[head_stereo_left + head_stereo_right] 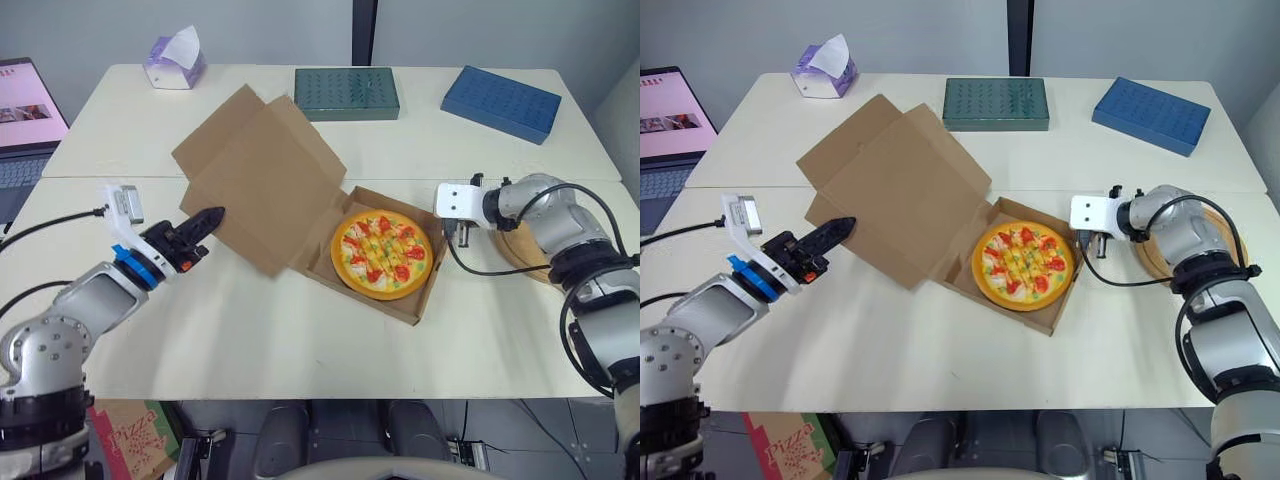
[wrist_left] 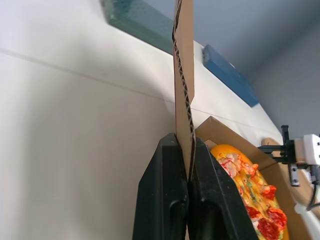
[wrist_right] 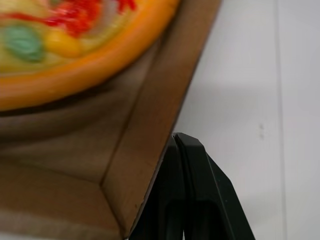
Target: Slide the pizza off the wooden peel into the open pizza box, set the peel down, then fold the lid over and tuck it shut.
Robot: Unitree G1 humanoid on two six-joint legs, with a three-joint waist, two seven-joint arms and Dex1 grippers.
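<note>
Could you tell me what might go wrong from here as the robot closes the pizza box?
1. The left gripper pinches only a thin edge of the lid; the cardboard could slip out or crease as it swings over.
2. The right gripper is shut beside the pizza box wall, not gripping it, so the box may slide or pivot.
3. The pizza sits close to the front wall, so the tuck flap could scrape it.

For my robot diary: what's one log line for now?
pizza: in box | lid: open, pinched by left gripper | right gripper: shut beside box | peel: on table
</note>
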